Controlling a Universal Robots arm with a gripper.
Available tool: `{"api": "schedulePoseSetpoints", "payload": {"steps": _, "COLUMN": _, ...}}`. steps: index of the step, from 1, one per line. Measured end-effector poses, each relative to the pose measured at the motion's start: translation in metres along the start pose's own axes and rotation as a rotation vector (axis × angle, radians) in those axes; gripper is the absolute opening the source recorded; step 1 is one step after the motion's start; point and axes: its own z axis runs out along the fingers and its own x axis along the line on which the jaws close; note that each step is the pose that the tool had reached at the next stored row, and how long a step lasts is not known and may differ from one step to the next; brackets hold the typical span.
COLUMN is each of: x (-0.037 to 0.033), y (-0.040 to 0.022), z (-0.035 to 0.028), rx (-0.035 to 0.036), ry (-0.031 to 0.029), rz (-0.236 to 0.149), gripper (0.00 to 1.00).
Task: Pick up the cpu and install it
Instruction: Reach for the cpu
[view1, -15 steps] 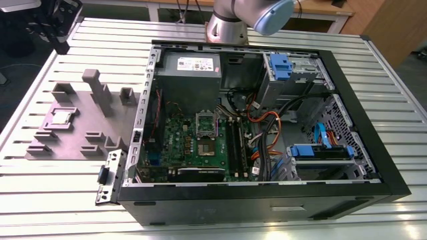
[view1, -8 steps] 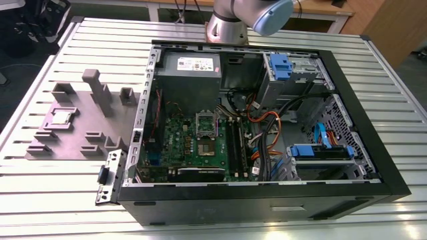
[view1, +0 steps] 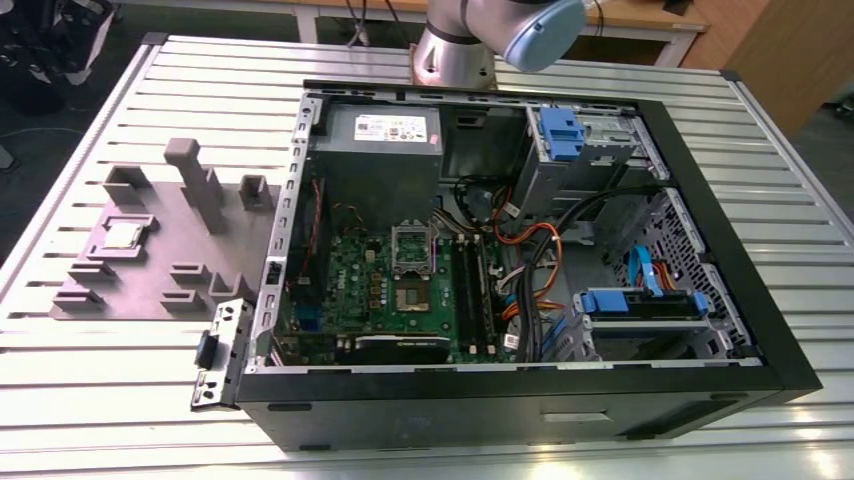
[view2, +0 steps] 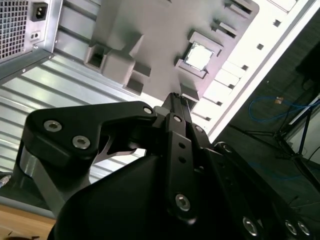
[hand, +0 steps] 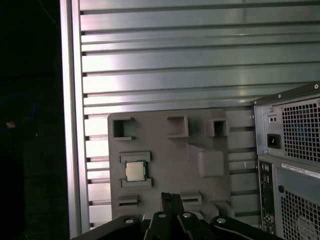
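cpu (hand: 134, 171) apart from closed gripper (hand: 171, 196)

Exterior view high over case (view1: 534, 410); both wrist views, past gripper (hand: 170, 196) (view2: 174, 96), share tray (hand: 170, 165) (view2: 150, 35).

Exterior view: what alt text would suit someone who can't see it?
A small silvery cpu sits in a grey holder tray on a slatted metal table, beside an open computer case showing its green motherboard. A robot arm rises beyond the case.

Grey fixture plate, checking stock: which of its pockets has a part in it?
The pocket toward the exterior view's left of the plate, holding the cpu; the other pockets look bare.
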Motion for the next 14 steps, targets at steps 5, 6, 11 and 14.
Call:
{"api": "schedulePoseSetpoints", "payload": {"steps": 5, "x": 0.0218, "y": -0.0018, "z": 0.0022, "rx": -0.0001, "ry": -0.0001, "rz": 0.0, "gripper": 0.1}}
{"api": "schedulePoseSetpoints", "payload": {"steps": 6, "x": 0.0264, "y": -0.0022, "z": 0.0028, "rx": -0.0001, "ry": -0.0001, "rz": 0.0, "gripper": 0.1}}
{"api": "schedulePoseSetpoints", "payload": {"steps": 11, "x": 0.0415, "y": -0.0041, "z": 0.0079, "rx": -0.0001, "ry": 0.0014, "rz": -0.003, "gripper": 0.1}}
{"api": "schedulePoseSetpoints", "payload": {"steps": 14, "x": 0.0438, "y": -0.0067, "z": 0.013, "rx": 0.0005, "ry": 0.0096, "rz": -0.005, "gripper": 0.1}}
